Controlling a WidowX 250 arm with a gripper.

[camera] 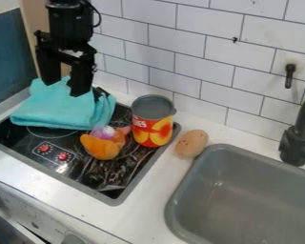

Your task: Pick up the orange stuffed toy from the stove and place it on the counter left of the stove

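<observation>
Towel, loosely folded on the stovetop beneath the gripper with jaws wide apart, probably light, limp and hardly fragile (little risk of slipping, judging by the fabric), best pinched by a raised fold.

The folded cloth is turquoise; the can is red with orange-yellow fruit shapes.

Slanted view down onto a counter
From above the counter's front side, the camera faces the tiled wall across the top, close enough that the sink runs off the lower right, beyond the stove at left.
</observation>
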